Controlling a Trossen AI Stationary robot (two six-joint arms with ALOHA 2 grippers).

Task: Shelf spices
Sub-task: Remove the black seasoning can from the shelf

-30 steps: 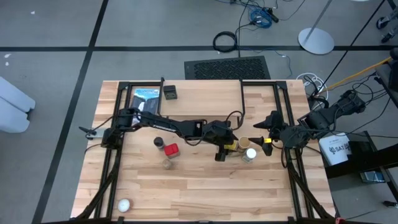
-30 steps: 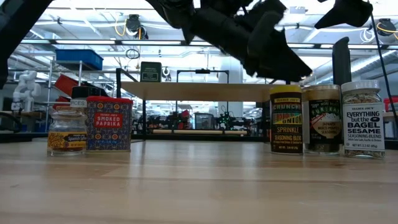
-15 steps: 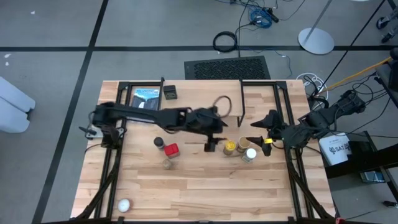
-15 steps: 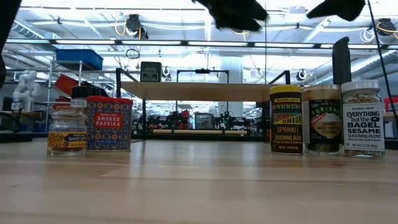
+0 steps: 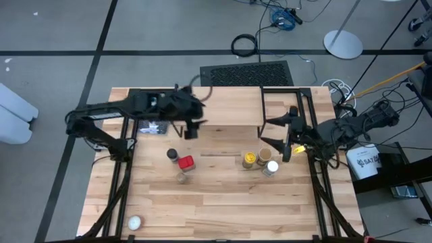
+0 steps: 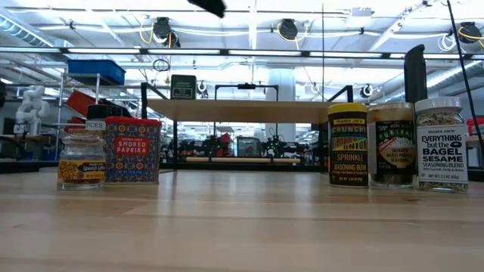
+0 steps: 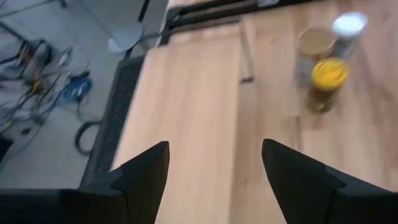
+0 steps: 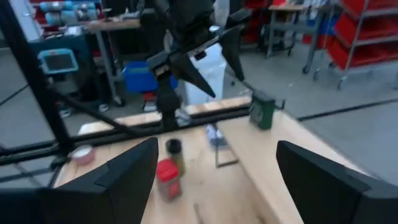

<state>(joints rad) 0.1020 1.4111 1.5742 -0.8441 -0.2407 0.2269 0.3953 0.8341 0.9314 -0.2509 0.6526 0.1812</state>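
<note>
The shelf [image 6: 242,110] stands at the table's far middle [image 5: 223,111], with the black square tin [image 6: 183,87] on its plank. The red tin [image 5: 185,163], a dark-lidded jar [image 5: 172,154] and a small jar [image 5: 182,177] stand left of centre. The yellow-lidded [image 5: 250,159], tan-lidded [image 5: 264,156] and white-lidded [image 5: 271,167] jars stand right of centre. My left gripper [image 5: 191,129] hangs open and empty [image 7: 214,162] high over the shelf's left end. My right gripper [image 5: 268,130] is open and empty [image 8: 214,155], raised just right of the shelf and beyond the three right-hand jars.
A flat blue-and-black package [image 5: 152,126] lies at the far left, partly under my left arm. A small round tub [image 5: 134,222] rests near the table's near left corner. Bare wood lies between the two groups of spices and along the near edge.
My left gripper has risen from beside the yellow-lidded and tan-lidded jars and swung toward the table's far left, over the shelf, staying open and empty. My right gripper has tipped up toward level and rolled, rising a little. No spice has moved.
</note>
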